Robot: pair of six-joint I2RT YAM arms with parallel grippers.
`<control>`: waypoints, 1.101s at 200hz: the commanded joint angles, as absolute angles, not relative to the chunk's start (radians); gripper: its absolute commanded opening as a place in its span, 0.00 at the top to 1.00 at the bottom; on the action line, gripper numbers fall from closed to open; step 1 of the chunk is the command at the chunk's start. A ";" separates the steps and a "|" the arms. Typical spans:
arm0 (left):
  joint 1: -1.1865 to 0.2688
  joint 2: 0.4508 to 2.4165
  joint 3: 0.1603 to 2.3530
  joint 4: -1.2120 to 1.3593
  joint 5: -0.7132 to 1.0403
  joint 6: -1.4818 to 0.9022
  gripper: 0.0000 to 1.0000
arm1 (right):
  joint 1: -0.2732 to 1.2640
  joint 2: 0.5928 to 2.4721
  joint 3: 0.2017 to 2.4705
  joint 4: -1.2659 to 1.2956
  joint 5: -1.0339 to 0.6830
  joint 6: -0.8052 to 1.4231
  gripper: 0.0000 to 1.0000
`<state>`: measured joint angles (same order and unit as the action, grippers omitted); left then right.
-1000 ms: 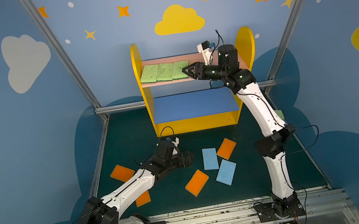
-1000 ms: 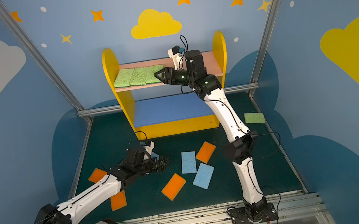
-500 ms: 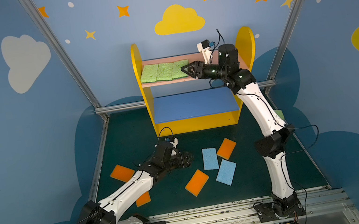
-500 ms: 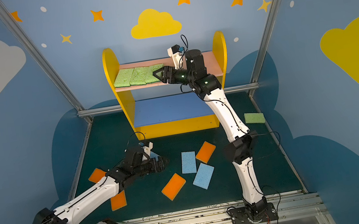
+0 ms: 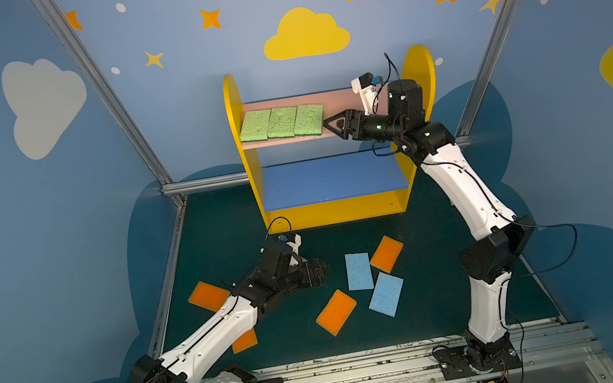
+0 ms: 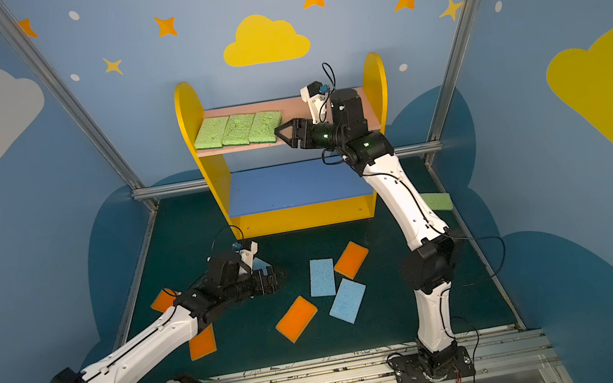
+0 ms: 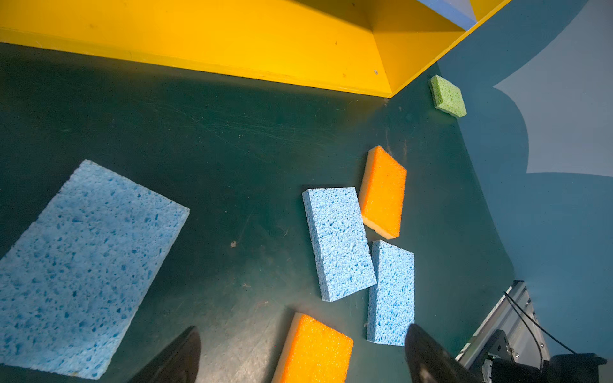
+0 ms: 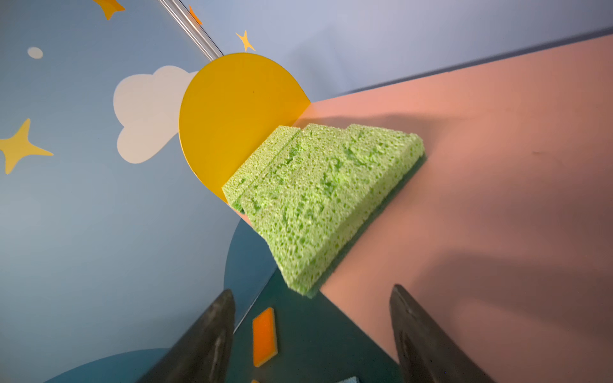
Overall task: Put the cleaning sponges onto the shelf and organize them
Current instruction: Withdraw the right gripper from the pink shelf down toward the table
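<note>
On the shelf's pink board three green sponges lie in a row, right claw open and empty just beside the nearest (its corner overhangs the front edge), so a grazing retreat could drag it off; left claw gapes over floor sponges.

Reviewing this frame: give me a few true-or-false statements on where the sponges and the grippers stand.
1. Three green sponges lie side by side on the pink board. True.
2. The blue board holds two blue sponges. False: no sponge lies on it; the blue sponges are on the floor.
3. The right gripper is shut on a green sponge. False: its jaws stand open beside the rightmost one, holding nothing.
4. A fourth green sponge lies on the floor beside the shelf. True.
</note>
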<state>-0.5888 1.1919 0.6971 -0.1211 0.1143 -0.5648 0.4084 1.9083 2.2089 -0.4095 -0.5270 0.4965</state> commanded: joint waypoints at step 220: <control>-0.572 1.734 0.851 0.413 0.227 -0.635 0.02 | -0.343 1.527 0.934 -0.160 -0.488 0.952 0.36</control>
